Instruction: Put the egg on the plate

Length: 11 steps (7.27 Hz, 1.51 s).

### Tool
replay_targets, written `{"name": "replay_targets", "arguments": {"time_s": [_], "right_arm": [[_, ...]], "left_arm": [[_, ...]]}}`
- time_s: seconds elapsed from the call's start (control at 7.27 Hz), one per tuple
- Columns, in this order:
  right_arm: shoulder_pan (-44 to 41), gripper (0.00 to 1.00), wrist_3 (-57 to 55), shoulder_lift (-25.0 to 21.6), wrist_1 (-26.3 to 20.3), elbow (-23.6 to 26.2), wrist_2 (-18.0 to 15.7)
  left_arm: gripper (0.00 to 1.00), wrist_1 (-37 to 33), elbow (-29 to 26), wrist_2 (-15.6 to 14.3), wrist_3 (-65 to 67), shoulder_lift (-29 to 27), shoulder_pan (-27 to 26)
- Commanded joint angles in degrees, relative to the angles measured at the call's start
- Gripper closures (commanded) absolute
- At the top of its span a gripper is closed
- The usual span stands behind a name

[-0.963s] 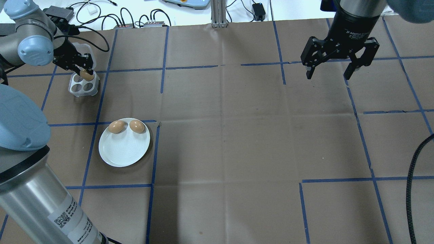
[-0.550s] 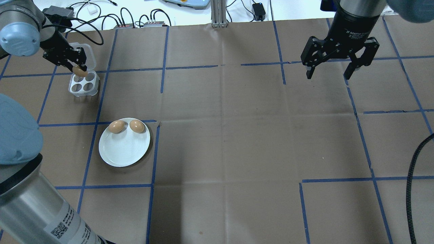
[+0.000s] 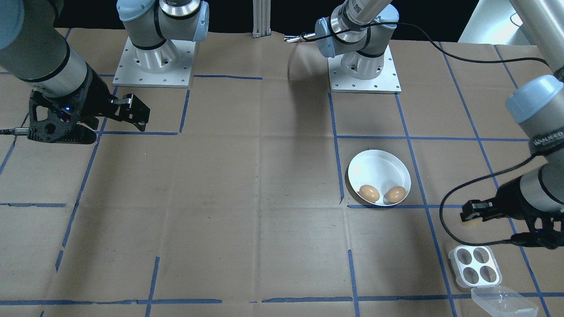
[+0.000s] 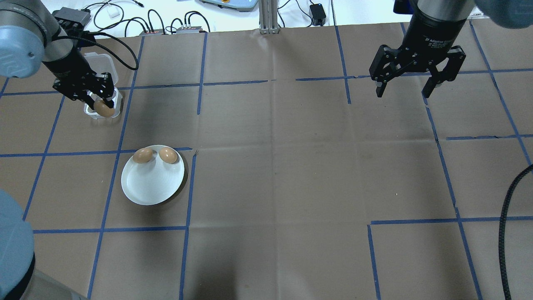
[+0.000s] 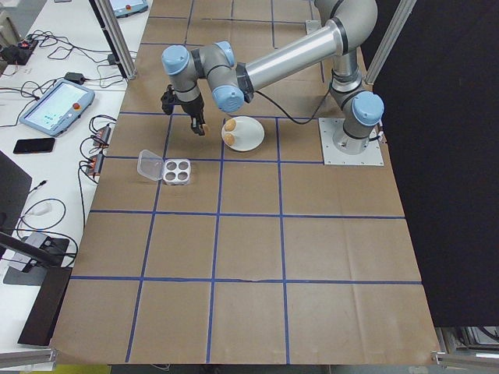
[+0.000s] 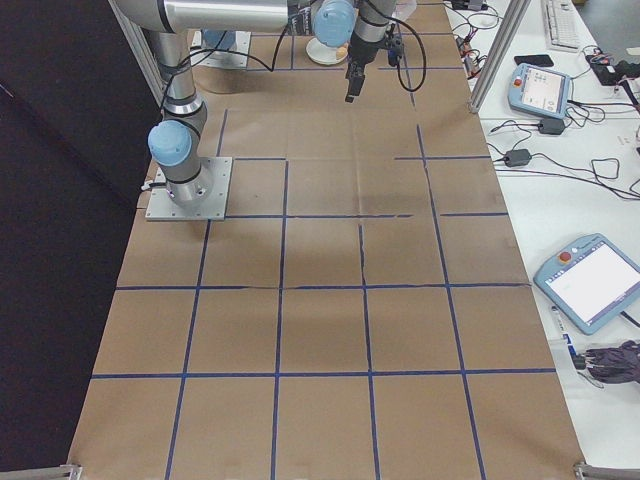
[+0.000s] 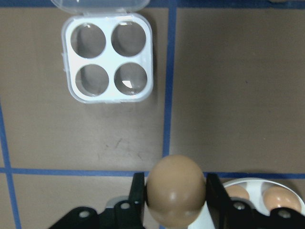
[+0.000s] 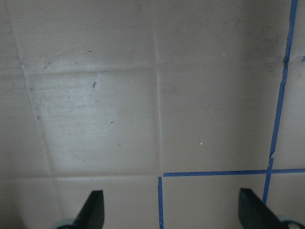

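My left gripper (image 4: 102, 106) is shut on a brown egg (image 4: 103, 109) and holds it in the air, between the egg tray and the plate. In the left wrist view the egg (image 7: 175, 194) fills the gap between the black fingers (image 7: 137, 196). The white plate (image 4: 150, 186) lies on the table at the left with two brown eggs (image 4: 143, 156) on its far rim. In the front view the plate (image 3: 376, 169) sits left of my left gripper (image 3: 470, 219). My right gripper (image 4: 407, 87) hangs open over bare table at the far right, holding nothing.
The white four-hole egg tray (image 3: 474, 265) stands empty, its clear lid (image 3: 503, 301) folded open beside it. Cables and boxes (image 4: 166, 25) lie past the table's far edge. Blue tape lines (image 4: 191, 183) grid the brown table cover. A black cable (image 4: 506, 225) hangs at the right edge.
My left gripper lifted the egg out of the tray and carried it toward the plate. The tray's four holes now show empty. My right gripper has not moved.
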State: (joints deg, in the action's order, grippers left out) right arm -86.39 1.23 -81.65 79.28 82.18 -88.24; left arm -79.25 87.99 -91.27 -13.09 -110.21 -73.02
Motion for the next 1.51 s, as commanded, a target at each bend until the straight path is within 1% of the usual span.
{"name": "replay_targets", "arguments": {"time_s": [0.0,0.28,0.41,0.55,0.69,0.83,0.96,1.1,1.24,1.38], "right_arm": [[0.0,0.00,0.0,0.0,0.0,0.0,0.0],[0.0,0.00,0.0,0.0,0.0,0.0,0.0],[0.0,0.00,0.0,0.0,0.0,0.0,0.0],[0.0,0.00,0.0,0.0,0.0,0.0,0.0],[0.0,0.00,0.0,0.0,0.0,0.0,0.0],[0.0,0.00,0.0,0.0,0.0,0.0,0.0],[0.0,0.00,0.0,0.0,0.0,0.0,0.0],[0.0,0.00,0.0,0.0,0.0,0.0,0.0],[0.0,0.00,0.0,0.0,0.0,0.0,0.0],[0.0,0.00,0.0,0.0,0.0,0.0,0.0]], "left_arm": [[0.81,0.8,8.8,0.0,7.0,4.5,-5.8],[0.82,9.4,16.7,-0.2,6.7,2.4,-6.3],[0.82,15.4,20.2,-0.7,6.2,2.0,-6.3],[0.79,16.7,21.5,-0.8,6.2,2.5,-6.2],[0.60,16.6,21.8,-0.9,6.2,3.1,-6.2],[0.08,16.3,21.8,-0.9,6.2,3.0,-6.2],[0.00,15.5,21.5,-0.9,6.2,3.8,-6.3],[0.00,13.9,20.7,-1.1,6.2,5.1,-6.3],[0.00,12.6,19.9,-1.8,6.2,7.6,-6.2],[0.00,9.6,18.5,-1.8,6.8,10.2,-6.3]]}}
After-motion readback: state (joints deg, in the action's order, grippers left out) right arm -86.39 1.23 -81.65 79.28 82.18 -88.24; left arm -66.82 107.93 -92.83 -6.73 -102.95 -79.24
